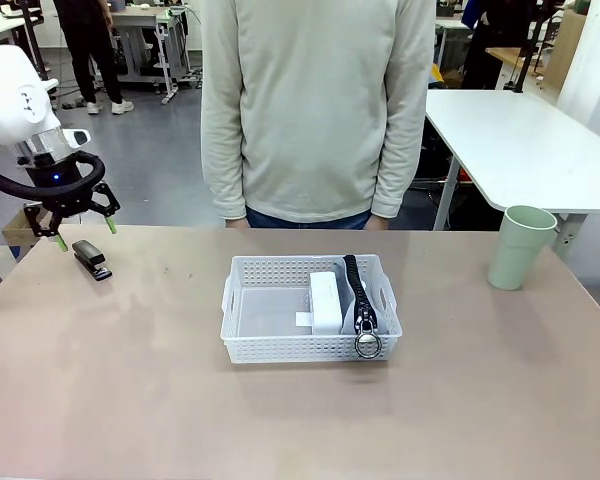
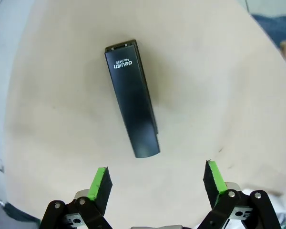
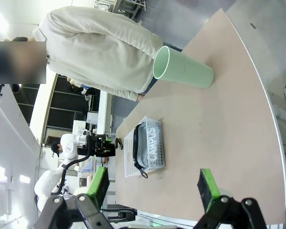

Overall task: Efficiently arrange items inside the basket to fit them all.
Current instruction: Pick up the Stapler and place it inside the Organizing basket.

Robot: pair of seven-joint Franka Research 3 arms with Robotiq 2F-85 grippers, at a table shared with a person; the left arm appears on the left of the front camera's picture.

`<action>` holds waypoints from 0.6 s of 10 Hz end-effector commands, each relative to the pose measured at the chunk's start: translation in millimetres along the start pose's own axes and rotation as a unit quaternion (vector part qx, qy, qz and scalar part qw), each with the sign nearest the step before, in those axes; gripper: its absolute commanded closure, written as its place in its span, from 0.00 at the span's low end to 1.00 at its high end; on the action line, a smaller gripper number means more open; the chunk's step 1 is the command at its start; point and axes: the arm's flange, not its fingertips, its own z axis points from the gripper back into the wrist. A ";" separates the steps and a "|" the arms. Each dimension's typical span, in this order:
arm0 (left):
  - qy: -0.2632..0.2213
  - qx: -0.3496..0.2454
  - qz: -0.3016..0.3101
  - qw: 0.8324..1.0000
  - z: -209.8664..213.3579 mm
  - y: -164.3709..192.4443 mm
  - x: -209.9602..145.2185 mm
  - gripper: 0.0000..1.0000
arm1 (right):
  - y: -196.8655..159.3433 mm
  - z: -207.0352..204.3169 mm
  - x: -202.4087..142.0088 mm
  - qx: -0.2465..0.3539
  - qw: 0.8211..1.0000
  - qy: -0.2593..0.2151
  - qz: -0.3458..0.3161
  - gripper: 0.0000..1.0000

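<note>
The white basket (image 1: 280, 348) stands at the table's middle. A white rounded block (image 1: 326, 300) lies in its right half, and the grey zip pouch (image 1: 361, 300) stands on edge against the right wall, metal ring toward me. The left half is bare. At the far left lies the small black stapler (image 1: 92, 259), also in the left wrist view (image 2: 132, 98). My left gripper (image 1: 86, 235) hovers open just above it, its green pads (image 2: 101, 177) short of the stapler's near end. The pale green cup (image 1: 521, 247) stands upright at the far right. My right gripper (image 3: 154, 183) is open and holds nothing, high above the table, facing the cup (image 3: 183, 70) and basket (image 3: 155, 145).
A person (image 1: 315, 110) in a pale sweatshirt stands at the table's far edge, arms down behind the basket. The brown table (image 1: 130, 390) has wide free room in front of and beside the basket. Another white table (image 1: 520, 140) stands behind the cup.
</note>
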 end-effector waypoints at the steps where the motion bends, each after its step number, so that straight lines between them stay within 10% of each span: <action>1: -0.018 0.005 0.049 0.999 -2.5 -6.4 0.3 0.00 | 0.5 -0.5 0.0 0.011 1.000 -0.005 0.012 0.00; 5: -0.059 0.094 -0.003 0.994 -10.7 -6.8 0.8 0.00 | 0.5 -0.5 0.0 0.011 1.000 -0.005 0.012 0.00; 6: -0.045 0.023 0.029 0.998 -2.3 -6.0 4.0 0.00 | 0.5 -0.5 0.0 0.011 1.000 -0.005 0.012 0.00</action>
